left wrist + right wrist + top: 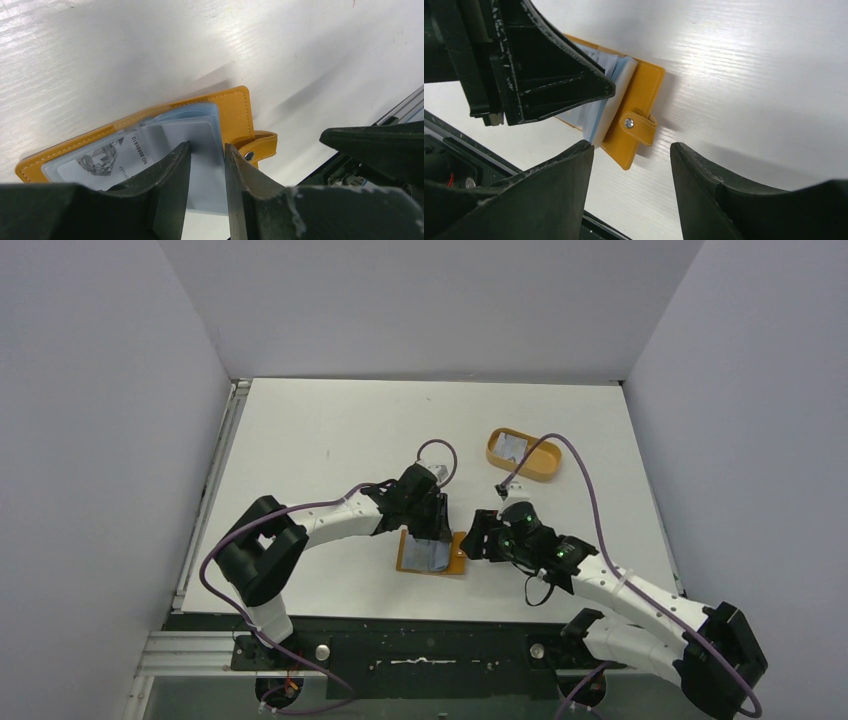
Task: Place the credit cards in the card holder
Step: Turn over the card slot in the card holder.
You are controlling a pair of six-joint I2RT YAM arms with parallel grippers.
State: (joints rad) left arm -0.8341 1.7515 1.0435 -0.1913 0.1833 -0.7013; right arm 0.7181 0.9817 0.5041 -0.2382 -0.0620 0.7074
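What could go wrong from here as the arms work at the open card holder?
1. The left gripper, fingers narrowly parted, is down at the clear sleeves; closing could pinch a sleeve and lift the whole card holder.
2. The right gripper stands open beside the snap tab, holding nothing, so the card holder might slide on the smooth table.

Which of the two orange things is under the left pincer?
The flat open wallet, right beneath the left pincer; the oval tray sits farther back, only a cable over it.

Left end effector (207,147) directly over card holder (235,107)
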